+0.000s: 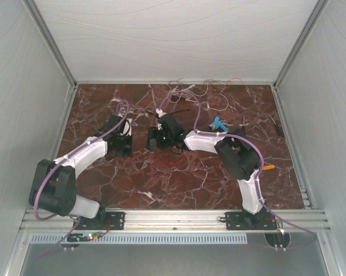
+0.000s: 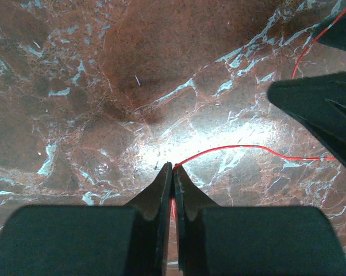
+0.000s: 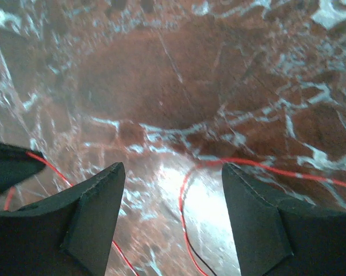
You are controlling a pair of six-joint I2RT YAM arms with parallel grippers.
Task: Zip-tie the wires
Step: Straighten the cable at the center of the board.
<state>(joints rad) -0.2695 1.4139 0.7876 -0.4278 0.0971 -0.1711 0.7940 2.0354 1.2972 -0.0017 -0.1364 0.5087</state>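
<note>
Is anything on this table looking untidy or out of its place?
Yes. The wires lie in a loose tangle at the far edge of the table, not bundled. One red strand stretches across it, pinched in the shut left claw.

The wires [image 1: 204, 89] lie tangled along the far edge of the table [image 1: 179, 184], behind both arms. Near the middle, the left gripper [image 1: 120, 142] sits left of the right gripper [image 1: 160, 138], with a small object [image 1: 219, 122] further right. One strand [image 2: 242, 147] runs rightward from between the left gripper's touching fingers, across the table below the right gripper's gap.
</note>
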